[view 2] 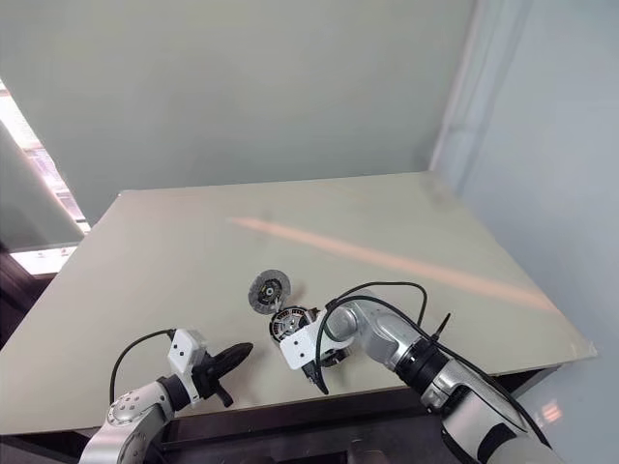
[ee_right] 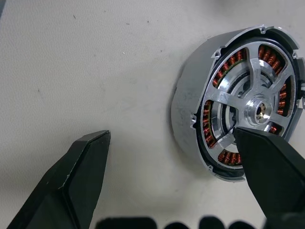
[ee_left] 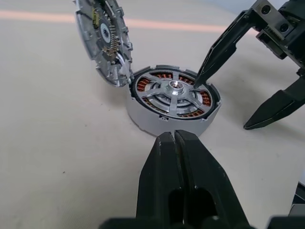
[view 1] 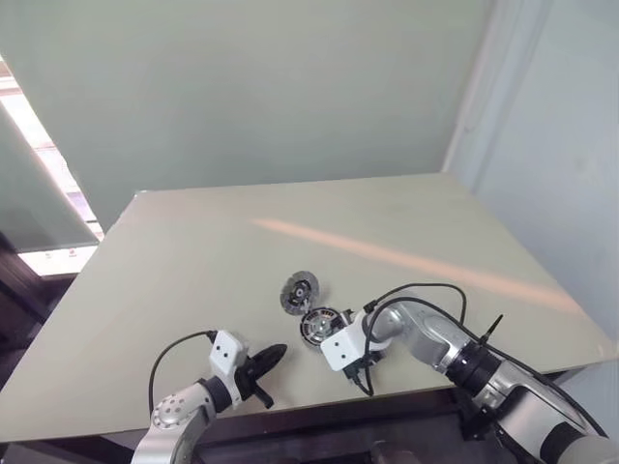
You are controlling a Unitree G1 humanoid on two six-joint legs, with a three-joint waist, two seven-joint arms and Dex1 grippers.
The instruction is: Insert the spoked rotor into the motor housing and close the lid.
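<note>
With the spoked rotor (ee_left: 174, 93) already seated in the motor housing (ee_left: 143, 117), we hold our right gripper (ee_left: 228, 102) wide open, one fingertip over the rotor, and must next swing shut the lid (ee_left: 102, 40) leaning just beyond (left gripper (ee_left: 175, 143) closed, empty).

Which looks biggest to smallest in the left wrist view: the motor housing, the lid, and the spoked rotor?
1. Motor housing, the widest.
2. Lid, leaning tilted against the housing; it looks smaller, but it sits farther away and edge-on, so this is unsure.
3. Spoked rotor, already sitting inside the housing.
</note>
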